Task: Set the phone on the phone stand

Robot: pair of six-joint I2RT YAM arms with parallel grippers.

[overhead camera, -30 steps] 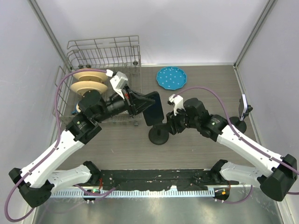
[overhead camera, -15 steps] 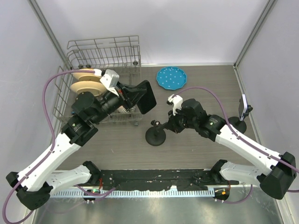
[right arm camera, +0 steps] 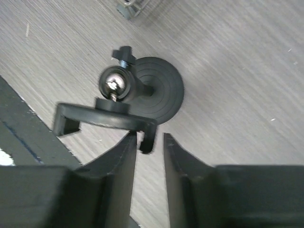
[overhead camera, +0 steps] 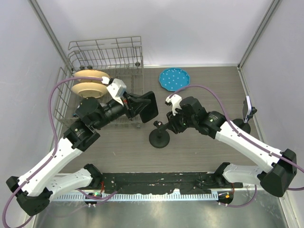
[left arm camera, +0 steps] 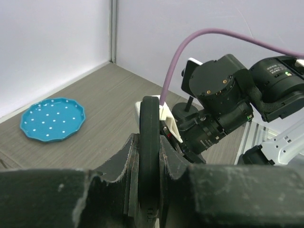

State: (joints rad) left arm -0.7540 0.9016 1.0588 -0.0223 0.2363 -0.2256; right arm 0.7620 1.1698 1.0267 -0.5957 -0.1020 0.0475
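My left gripper is shut on the black phone and holds it on edge in the air, up and left of the black phone stand. In the left wrist view the phone stands edge-on between the two pads. The stand has a round base, a ball joint and a clamp bracket. My right gripper is at the stand's top. Its jaws stand narrowly apart around the bracket's hooked end, with a gap showing on one side.
A wire dish rack with cream plates stands at the back left, just behind my left arm. A blue plate lies at the back centre. A second stand holding a light phone is at the right edge.
The left gripper pulled the phone up and left, away from the stand, then came back down a little. The right gripper and the stand shifted slightly left.
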